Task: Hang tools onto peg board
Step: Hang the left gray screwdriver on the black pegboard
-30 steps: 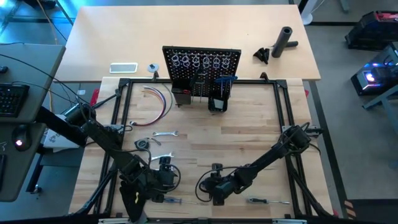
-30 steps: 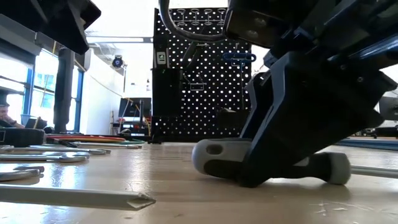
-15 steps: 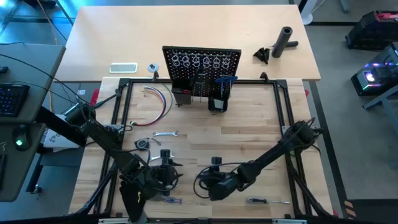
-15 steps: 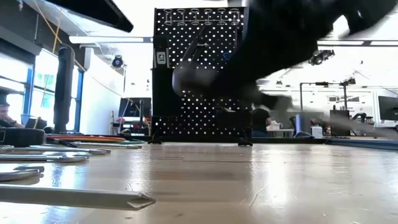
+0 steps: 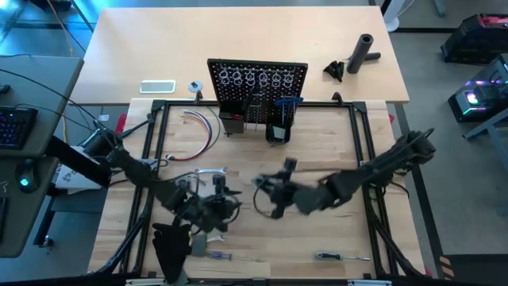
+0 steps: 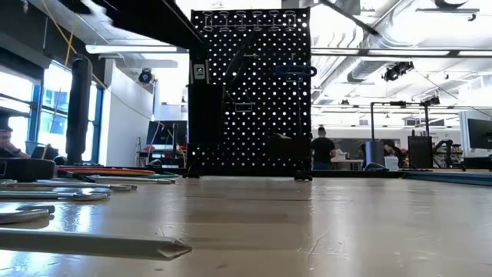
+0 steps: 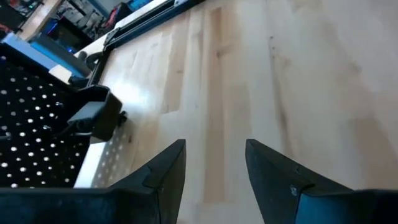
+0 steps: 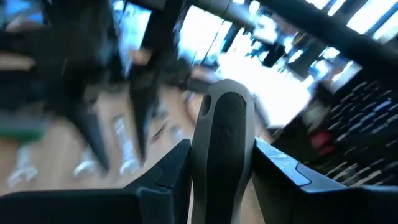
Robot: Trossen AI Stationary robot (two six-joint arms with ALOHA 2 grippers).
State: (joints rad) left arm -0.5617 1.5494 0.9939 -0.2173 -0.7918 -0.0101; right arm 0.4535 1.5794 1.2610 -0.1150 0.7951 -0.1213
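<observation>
My right gripper (image 8: 217, 180) grips a grey-and-black tool handle (image 8: 222, 134), lifted off the worktop (image 5: 317, 171) in front of the peg board (image 5: 256, 86); motion blur hides its tip. My left gripper (image 7: 214, 165) hangs nearer me, fingers parted around nothing, other tools (image 5: 210, 171) beside it.

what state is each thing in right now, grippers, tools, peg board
right gripper: shut on a grey-and-black tool handle, lifted off the table
left gripper: open, empty, over bare wood
peg board: upright, a blue-handled tool hanging on it
silver wrench: lying flat on the table
small screwdriver: lying flat near the front edge
</observation>
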